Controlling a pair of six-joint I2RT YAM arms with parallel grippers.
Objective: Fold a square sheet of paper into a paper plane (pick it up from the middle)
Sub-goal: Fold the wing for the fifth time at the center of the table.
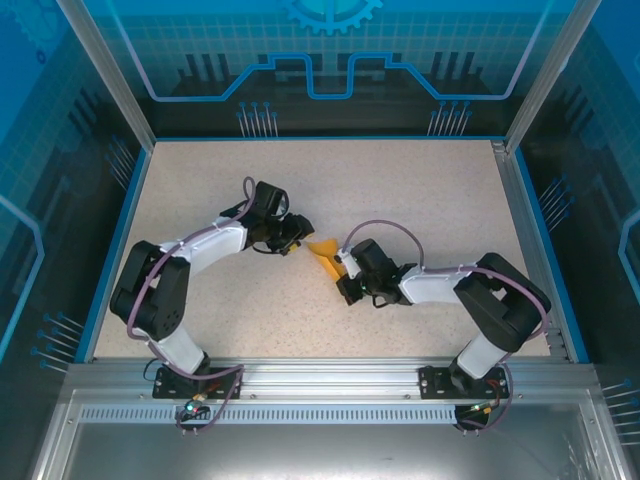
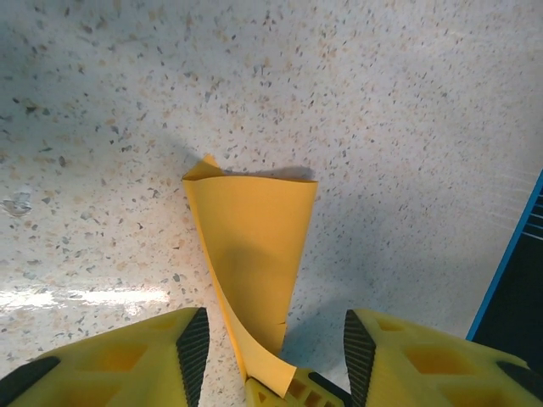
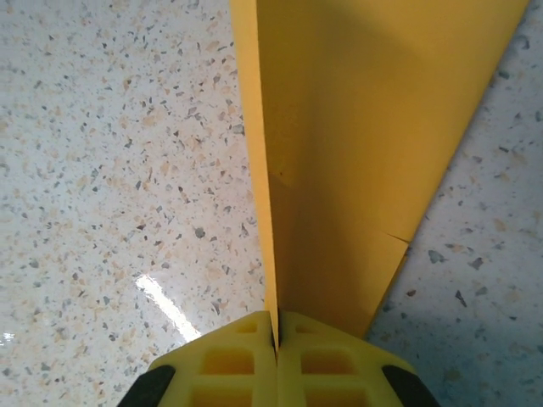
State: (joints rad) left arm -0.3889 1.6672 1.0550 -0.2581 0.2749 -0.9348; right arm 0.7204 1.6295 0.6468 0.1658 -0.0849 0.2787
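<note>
The paper plane (image 1: 324,254) lies near the middle of the table (image 1: 430,190), a small orange wedge between the two grippers. The tabletop is a pale, glossy, stone-like surface flecked with dark and tan specks, and it is edged by a blue strip (image 2: 506,254).

The right gripper (image 3: 276,335) reaches in from the near right. Its yellow moulded fingers (image 3: 229,365) are pressed flat together on the plane's narrow end. They pinch the paper edge-on, and a sharp crease runs straight away from the seam between them. In that wrist view the paper is thin, smooth and matte. One broad face slants off to the right, with a straight edge and a small nick low along it.

The left gripper (image 1: 292,236) sits just left of the plane and slightly farther back. In its wrist view the jaws stand apart, with the ribbed black pads (image 2: 194,343) facing each other across a gap. The plane's tapered end curls down between them and touches neither pad. Away from this gripper the paper widens to a blunt far end with one small raised corner on the left, and it casts a soft shadow on the table.
</note>
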